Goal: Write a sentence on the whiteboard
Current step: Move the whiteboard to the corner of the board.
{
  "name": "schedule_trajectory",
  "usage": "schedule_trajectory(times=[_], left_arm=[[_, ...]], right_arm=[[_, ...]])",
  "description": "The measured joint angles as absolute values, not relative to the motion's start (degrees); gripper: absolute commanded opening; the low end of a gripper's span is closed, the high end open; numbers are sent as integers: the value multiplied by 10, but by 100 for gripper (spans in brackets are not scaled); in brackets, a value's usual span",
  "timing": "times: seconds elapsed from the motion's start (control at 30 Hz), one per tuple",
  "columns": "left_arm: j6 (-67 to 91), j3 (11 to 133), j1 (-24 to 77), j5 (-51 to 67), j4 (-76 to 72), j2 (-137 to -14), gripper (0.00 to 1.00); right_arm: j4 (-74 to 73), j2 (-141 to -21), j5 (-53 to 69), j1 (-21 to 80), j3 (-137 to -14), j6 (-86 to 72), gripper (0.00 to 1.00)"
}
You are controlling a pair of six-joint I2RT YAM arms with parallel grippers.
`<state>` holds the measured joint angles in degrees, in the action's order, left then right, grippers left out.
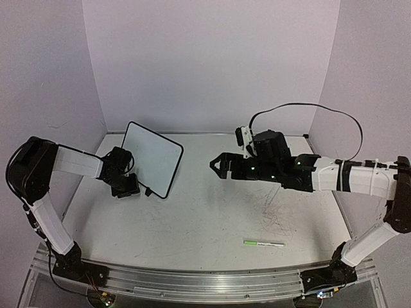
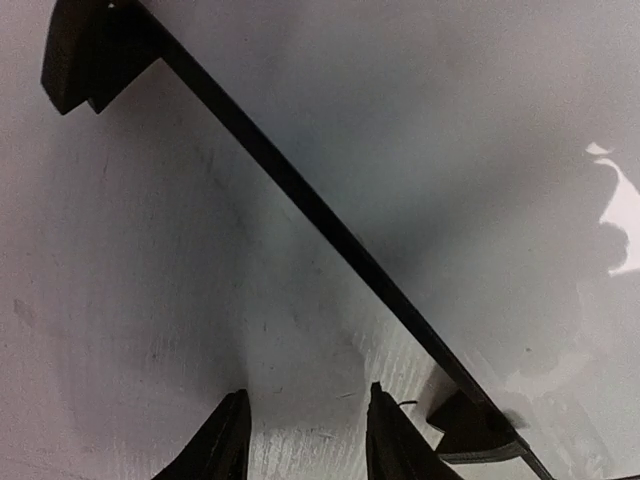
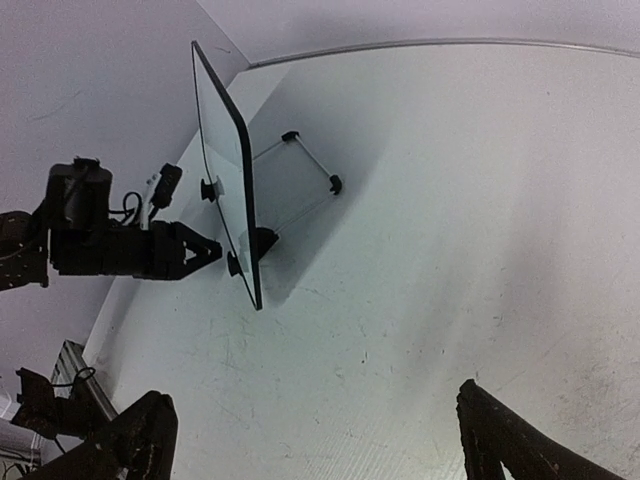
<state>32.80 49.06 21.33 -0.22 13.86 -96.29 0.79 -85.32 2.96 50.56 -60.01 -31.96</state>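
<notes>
Left to right. My left claw sat low at the board's near bottom corner. Its fingers were parted narrowly with nothing between them, and a stand foot lay just beside the right finger. The board stood upright on its feet at the table's left rear, white face turned toward my left arm. My right claw hung over mid-table, well apart from the board, spread wide and empty. A green-capped pen lay flat near the front right edge.
</notes>
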Motion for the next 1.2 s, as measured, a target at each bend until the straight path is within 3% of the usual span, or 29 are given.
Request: schedule_trajectory(times=[0.57,0.9,1.2], left_arm=[[364,554,310,-34,135,-1029,35],[395,647,372,-24,124,-1104,35],[383,569,400,-16,105,-1033,55]], right_arm=[[-6,-853,-78,502,-621,-313,98],[-15,-848,-72,501,-608,-313,98],[-18,-1005,-33,516,-719,-338,90]])
